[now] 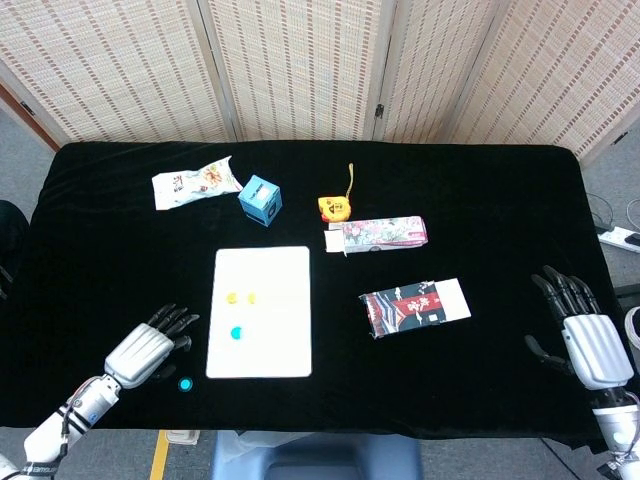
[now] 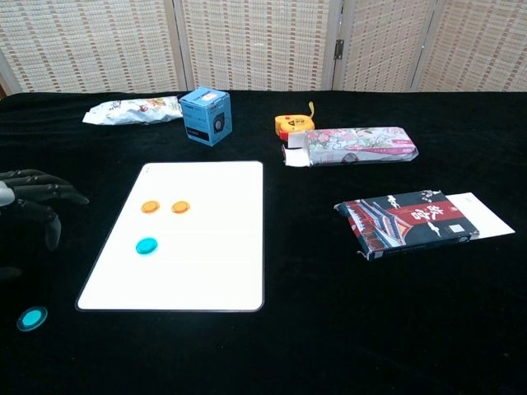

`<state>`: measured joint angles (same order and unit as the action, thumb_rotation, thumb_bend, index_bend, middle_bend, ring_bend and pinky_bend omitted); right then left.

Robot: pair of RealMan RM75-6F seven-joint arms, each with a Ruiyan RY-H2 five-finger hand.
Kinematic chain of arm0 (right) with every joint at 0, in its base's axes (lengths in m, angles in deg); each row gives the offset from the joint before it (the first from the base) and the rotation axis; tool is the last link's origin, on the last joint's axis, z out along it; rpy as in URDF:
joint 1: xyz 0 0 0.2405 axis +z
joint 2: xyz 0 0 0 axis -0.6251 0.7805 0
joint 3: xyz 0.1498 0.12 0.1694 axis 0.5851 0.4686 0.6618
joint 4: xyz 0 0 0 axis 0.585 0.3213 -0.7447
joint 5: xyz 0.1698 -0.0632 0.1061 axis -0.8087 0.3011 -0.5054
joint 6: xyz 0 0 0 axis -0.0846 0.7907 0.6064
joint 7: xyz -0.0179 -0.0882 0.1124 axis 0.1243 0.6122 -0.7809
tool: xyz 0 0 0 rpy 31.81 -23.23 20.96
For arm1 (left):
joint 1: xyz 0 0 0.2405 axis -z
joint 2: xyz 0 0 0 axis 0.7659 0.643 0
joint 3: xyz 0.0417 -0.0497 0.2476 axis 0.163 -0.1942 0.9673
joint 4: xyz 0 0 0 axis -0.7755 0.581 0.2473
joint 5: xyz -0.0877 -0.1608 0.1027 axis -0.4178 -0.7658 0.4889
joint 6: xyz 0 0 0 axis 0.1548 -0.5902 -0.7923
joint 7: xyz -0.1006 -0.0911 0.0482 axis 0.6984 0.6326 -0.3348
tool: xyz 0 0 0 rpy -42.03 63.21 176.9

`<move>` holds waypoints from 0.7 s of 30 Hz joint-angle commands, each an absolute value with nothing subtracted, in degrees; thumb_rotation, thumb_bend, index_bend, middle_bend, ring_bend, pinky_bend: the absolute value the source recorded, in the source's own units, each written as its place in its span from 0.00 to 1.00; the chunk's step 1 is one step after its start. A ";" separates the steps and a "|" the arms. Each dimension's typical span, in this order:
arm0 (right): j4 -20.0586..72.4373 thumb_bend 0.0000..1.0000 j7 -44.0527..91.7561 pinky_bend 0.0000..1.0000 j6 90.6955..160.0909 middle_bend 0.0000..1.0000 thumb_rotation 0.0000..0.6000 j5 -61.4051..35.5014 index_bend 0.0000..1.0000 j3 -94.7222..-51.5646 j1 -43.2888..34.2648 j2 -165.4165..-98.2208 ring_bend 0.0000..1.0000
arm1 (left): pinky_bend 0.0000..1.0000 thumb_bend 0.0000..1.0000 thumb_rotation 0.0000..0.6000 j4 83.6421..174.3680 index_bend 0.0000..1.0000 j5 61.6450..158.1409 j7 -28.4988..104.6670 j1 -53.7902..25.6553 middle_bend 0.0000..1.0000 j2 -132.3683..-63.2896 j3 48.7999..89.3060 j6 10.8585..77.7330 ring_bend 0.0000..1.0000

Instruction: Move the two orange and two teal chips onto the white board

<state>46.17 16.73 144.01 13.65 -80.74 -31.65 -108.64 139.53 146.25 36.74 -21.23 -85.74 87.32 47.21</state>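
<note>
The white board lies flat on the black table. Two orange chips sit side by side on its left half, with one teal chip just nearer the front. A second teal chip lies on the black cloth off the board's front left corner. My left hand hovers left of the board, fingers spread, holding nothing, just behind that loose chip. At the table's right edge my right hand is open and holds nothing.
At the back left lie a snack bag and a blue box. A yellow tape measure and a floral box sit behind the board's right side. A dark packet on white card lies to the right.
</note>
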 commanded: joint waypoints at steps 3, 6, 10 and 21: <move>46.38 0.36 16.88 0.00 143.86 0.02 1.00 13.99 0.00 -80.73 -31.36 -108.73 0.00 | 0.00 0.38 1.00 137.02 0.44 150.24 37.80 -22.75 0.12 -86.76 89.44 49.34 0.00; 46.45 0.36 16.93 0.00 143.93 0.02 1.00 14.12 0.00 -80.74 -31.31 -108.70 0.00 | 0.00 0.38 1.00 136.83 0.44 151.11 37.08 -23.19 0.12 -87.22 89.87 49.50 0.00; 46.32 0.36 16.73 0.00 144.04 0.02 1.00 14.18 0.00 -80.82 -31.36 -108.78 0.00 | 0.00 0.38 1.00 136.62 0.43 151.07 36.09 -23.74 0.12 -87.96 90.20 48.72 0.00; 45.54 0.36 15.93 0.00 144.14 0.02 1.00 14.22 0.00 -81.02 -31.43 -109.04 0.00 | 0.00 0.37 1.00 136.76 0.38 149.51 32.10 -24.97 0.12 -90.01 89.68 46.53 0.00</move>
<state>45.57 15.97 144.16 14.23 -81.00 -31.43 -109.01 136.76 149.77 32.46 -24.87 -89.72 89.81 46.86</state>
